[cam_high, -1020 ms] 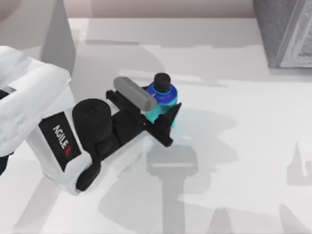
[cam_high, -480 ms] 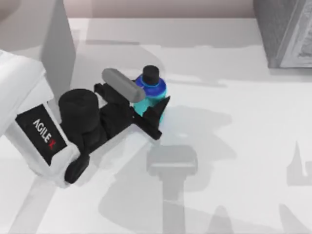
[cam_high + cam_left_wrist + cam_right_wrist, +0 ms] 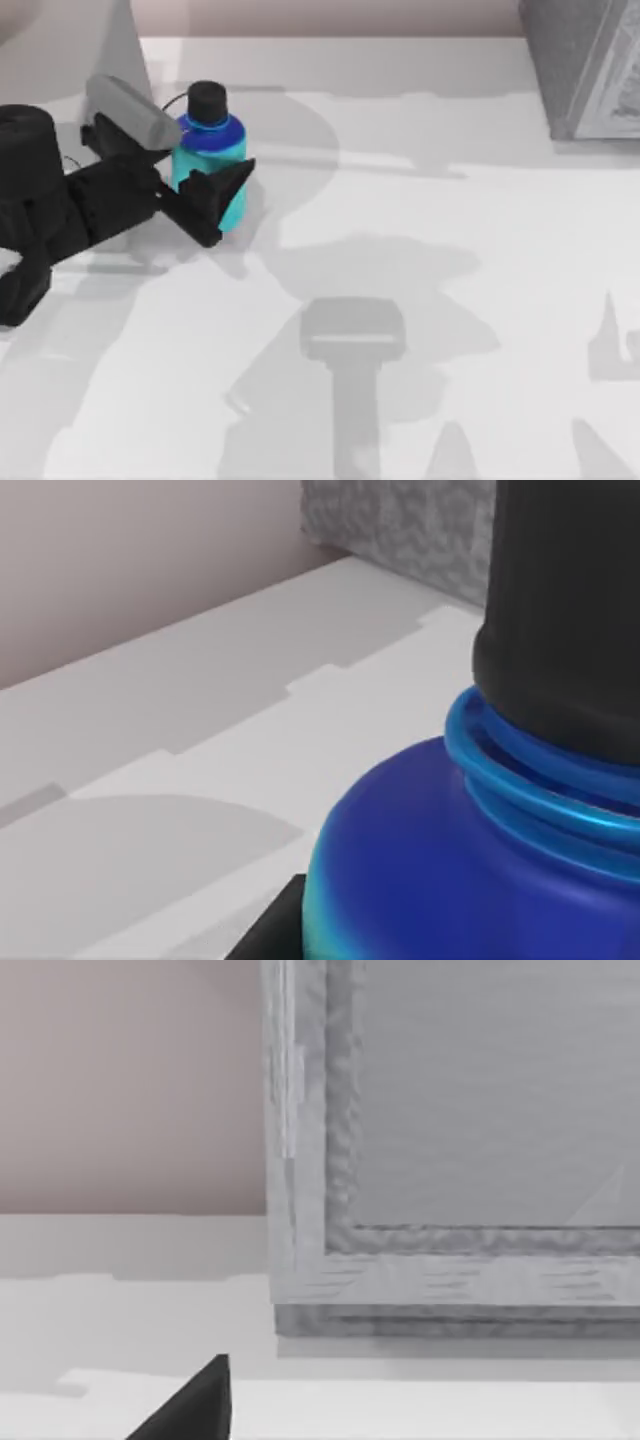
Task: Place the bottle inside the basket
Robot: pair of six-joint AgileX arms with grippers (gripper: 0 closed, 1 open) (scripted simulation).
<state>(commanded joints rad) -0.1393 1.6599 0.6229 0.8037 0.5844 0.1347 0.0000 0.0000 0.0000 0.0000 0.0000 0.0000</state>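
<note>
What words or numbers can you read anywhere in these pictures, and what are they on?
There are none to read right now.
The bottle has a plain blue and cyan body and a black cap, with no label.
The left gripper holding it is plain black.
The grey box at the table's far right corner has no writing on it either.

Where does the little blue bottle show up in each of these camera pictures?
Top view: the bottle stands upper left, between the left gripper fingers.
Left wrist view: its blue shoulder and black cap, close up.
Right wrist view: not in it.
Shared landmark: the grey box.
</note>
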